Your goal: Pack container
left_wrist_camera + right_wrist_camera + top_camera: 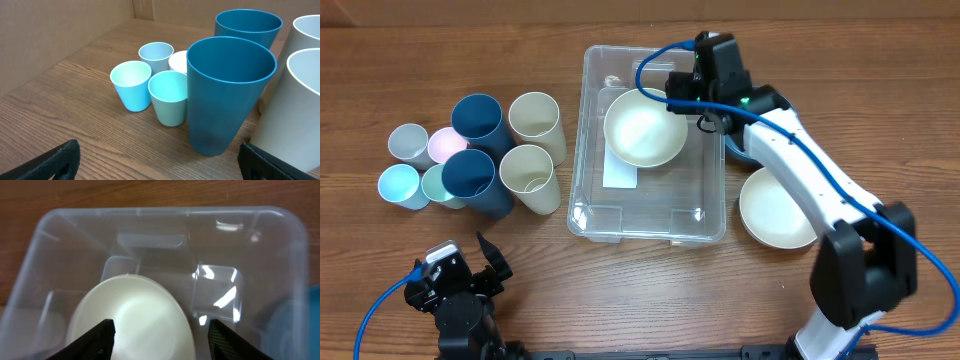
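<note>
The clear container [582, 150] stands at the middle of the table, its white label [618, 176] showing on the base. A cream bowl [642, 130] sits inside it at the far end. My right gripper [686, 102] hovers over the bowl's right rim, open; in the right wrist view its fingers [160, 340] spread on either side of the bowl's rim inside the container [165, 214]. My left gripper [470, 262] is open and empty near the front left edge, facing the cups [160, 170].
Left of the container stand two dark blue cups [478, 122] [227, 90], two cream cups [535, 122], and several small pastel cups [408, 145] [131, 84]. A second cream bowl [775, 208] lies right of the container; something blue [740, 152] shows under the right arm.
</note>
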Motion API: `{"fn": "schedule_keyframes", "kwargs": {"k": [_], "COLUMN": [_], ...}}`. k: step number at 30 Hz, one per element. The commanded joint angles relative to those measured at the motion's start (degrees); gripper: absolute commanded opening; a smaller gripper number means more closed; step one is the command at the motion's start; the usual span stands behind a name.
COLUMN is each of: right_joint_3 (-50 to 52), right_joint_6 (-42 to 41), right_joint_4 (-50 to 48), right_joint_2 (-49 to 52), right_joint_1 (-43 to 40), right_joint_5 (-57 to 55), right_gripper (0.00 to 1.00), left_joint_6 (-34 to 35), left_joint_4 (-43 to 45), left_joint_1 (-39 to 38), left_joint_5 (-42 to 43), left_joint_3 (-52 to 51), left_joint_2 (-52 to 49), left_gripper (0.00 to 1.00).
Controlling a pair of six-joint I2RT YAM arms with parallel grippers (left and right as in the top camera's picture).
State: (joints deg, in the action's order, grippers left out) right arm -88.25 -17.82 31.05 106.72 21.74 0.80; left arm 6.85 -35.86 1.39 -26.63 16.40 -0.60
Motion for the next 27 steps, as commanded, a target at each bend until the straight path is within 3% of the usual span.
{"fn": "schedule_keyframes", "kwargs": {"k": [1,5,7,11,16,24,26,27], "right_joint_3": [-6.75,-6.75,-6.69,-3.78,8.26,31.52,35.32,36.35], "right_joint_6": [-0.28,-7.91,-10.82,-12.66,-12.68,-14.05,-16.74,-16.72], "right_joint_4": [9.29,25.92,33.00,41.27,39.19,24.63,23.30,22.16], "right_joint_2": [-11.17,-17.99,-18.53,-16.83,-16.57,-16.57,-16.57,-16.57], "right_joint_1": [-1.20,-6.84,-11.89,-25.70,-36.59,-38.49,-38.82,-38.93], "right_joint_5": [-2.54,-9.92,-9.79,-4.59,0.74,4.37,1.55,1.36], "right_gripper": [0.63,0.69,0.75,0.76,0.76,0.70,0.60,0.49], "left_joint_6": [-0.85,-0.85,-0.85,-0.85,-0.83,-0.42,-0.42,-0.42], "left_joint_4": [0.07,0.09,0.09,0.11,0.09,0.09,0.09,0.09], "left_joint_1": [0.31,0.31,0.31,0.31,0.31,0.31,0.31,0.31], "left_joint_5": [-0.35,-0.35,-0.35,-0.35,-0.33,-0.33,-0.33,-0.33], "left_joint_3": [0.74,0.74,0.74,0.74,0.74,0.74,0.74,0.74], "left_joint_2": [0.28,0.28,0.28,0.28,0.28,0.28,0.28,0.28], "left_gripper": [1.00,1.00,1.00,1.00,1.00,1.00,1.00,1.00]}}
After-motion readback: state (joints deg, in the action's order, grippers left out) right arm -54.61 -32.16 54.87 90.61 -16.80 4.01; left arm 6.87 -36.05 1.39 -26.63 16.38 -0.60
